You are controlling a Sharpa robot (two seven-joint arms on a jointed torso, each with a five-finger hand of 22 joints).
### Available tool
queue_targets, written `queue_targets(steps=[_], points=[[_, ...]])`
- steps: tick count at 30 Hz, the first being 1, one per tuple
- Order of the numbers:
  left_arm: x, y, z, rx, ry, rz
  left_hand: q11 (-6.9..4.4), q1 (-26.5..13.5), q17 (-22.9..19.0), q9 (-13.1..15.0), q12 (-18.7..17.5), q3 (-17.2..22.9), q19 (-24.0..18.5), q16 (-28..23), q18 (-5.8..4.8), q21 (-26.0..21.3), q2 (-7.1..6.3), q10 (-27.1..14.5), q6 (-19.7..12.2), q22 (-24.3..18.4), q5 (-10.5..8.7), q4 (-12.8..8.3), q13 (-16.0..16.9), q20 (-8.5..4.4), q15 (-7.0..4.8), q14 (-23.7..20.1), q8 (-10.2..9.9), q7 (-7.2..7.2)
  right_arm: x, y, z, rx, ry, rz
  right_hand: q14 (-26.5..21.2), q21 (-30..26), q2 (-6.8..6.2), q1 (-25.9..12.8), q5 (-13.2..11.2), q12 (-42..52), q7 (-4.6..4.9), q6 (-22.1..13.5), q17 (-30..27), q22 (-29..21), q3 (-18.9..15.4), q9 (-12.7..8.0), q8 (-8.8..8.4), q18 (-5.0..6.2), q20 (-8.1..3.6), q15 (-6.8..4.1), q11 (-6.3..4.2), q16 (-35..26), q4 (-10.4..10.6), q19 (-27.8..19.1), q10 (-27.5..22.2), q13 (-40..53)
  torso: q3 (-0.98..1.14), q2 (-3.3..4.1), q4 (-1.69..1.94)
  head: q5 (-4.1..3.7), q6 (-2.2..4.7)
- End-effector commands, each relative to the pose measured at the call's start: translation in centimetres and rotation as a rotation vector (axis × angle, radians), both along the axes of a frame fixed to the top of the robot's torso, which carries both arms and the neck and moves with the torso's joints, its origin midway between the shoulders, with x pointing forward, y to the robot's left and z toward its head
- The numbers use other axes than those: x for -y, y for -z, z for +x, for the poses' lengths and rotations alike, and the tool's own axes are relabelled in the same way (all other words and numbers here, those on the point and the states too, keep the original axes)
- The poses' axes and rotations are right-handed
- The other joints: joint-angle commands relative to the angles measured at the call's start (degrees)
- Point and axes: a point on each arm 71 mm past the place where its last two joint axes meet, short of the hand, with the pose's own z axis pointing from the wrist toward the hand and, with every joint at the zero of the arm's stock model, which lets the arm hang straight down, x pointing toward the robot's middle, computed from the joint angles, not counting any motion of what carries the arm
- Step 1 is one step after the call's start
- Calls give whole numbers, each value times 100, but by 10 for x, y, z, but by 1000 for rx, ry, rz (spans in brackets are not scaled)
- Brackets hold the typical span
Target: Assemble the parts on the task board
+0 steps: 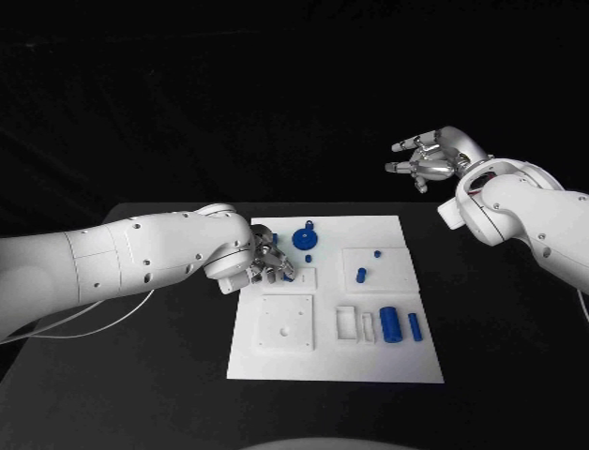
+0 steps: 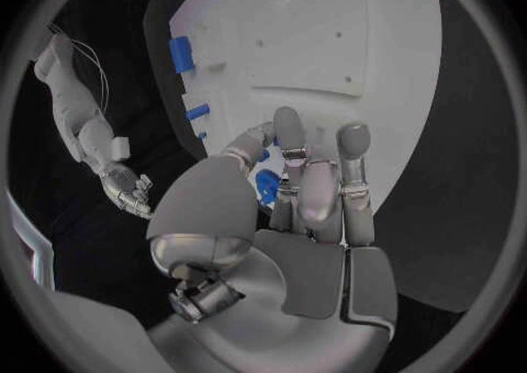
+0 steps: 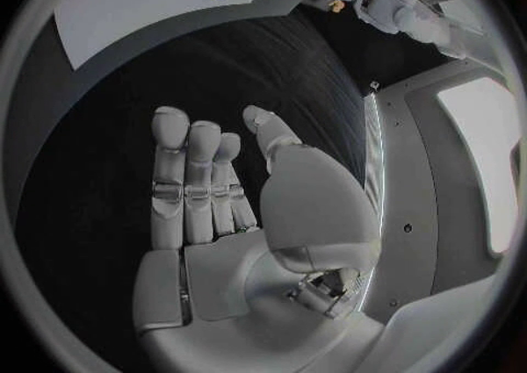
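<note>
The flat white task board (image 1: 333, 361) lies in the middle of the black table (image 1: 146, 394). The left silver hand (image 1: 265, 262) sits at the board's left edge, fingers curled down close together. In the left wrist view the fingers (image 2: 319, 184) bend in around a small blue part (image 2: 267, 187) – it looks pinched between thumb and fingers, tho the part is mostly hidden. In the head view bits of blue peek out by the hand, right by a small raised white plate on the board. The right silver hand (image 1: 430, 159) is up in the air, well apart from the board, off past its far right corner. Its fingers (image 3: 192, 180) are partly curled w/ the thumb facing them – it holds nothing. On the board's far end sits a round blue piece with a knob (image 1: 306, 239). Near the right side is a small blue peg (image 1: 361, 276), w/ a tiny blue dot (image 1: 377, 253) just beside it. Closer to the robot lie a thick blue cylinder (image 1: 391, 324) and a thin blue bar (image 1: 415, 326), side by side, next to 2 narrow white slots (image 1: 355, 323). A big white square plate (image 1: 284, 323) w/ a small hole sits on the board's left half.
</note>
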Motion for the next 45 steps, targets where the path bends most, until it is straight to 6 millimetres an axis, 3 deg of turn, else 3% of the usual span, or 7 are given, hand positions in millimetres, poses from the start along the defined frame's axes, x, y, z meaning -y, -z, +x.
queue_targets(steps=[1, 7, 27, 45], points=[[7, 4, -4, -28, 34, 3, -51, 31, 6, 1909, 38, 22, 45, 37, -32, -41, 118, 259, 1282, 16, 59, -10, -8, 3, 10, 19, 16, -690, -2, 1, 0, -12, -16, -16, -48, -36, -9, -45, 17, -14, 14, 27, -6, 224, 21, 5, -1, 87, 2, 1, -10, 9, -20, 209, -49, -5, -3, 0, -1, -3, -5], [10, 5, -4, -42, 48, 9, -50, -195, 61, 1974, 103, 136, 89, 76, -23, -73, 188, 259, 1322, 126, 272, -197, -71, 31, 22, 23, 23, -700, -2, 3, 0, -16, -17, -18, -53, -55, -14, -58, 22, -18, 14, 21, -7, 221, 24, 5, -2, 88, 3, 3, -10, 7, -31, 207, -54, -9, 1, -3, 4, -2, -6], [10, 6, -4, -72, 50, 1, -56, -297, 135, 2055, 170, 118, 122, 127, -7, -138, 286, 259, 1342, 239, 231, -177, -70, 55, 22, 35, 40, -712, -2, 8, 0, -30, -18, -22, -55, -63, -10, -59, 28, -24, 15, 18, -9, 222, 35, 5, -2, 87, 3, 3, -9, 8, -53, 209, -60, -15, 1, -4, 6, 0, -13], [10, 7, -3, -82, 77, 32, -55, -187, 180, 2083, 175, 140, 113, 151, 18, -214, 236, 258, 1335, 314, 269, -289, -74, 84, 26, 38, 38, -707, -3, 12, 0, -43, -19, -24, -60, -85, -7, -72, 35, -31, 17, 2, -12, 220, 42, 4, -4, 88, 3, 3, -7, 6, -75, 209, -68, -23, 2, -3, 4, 4, -20]])
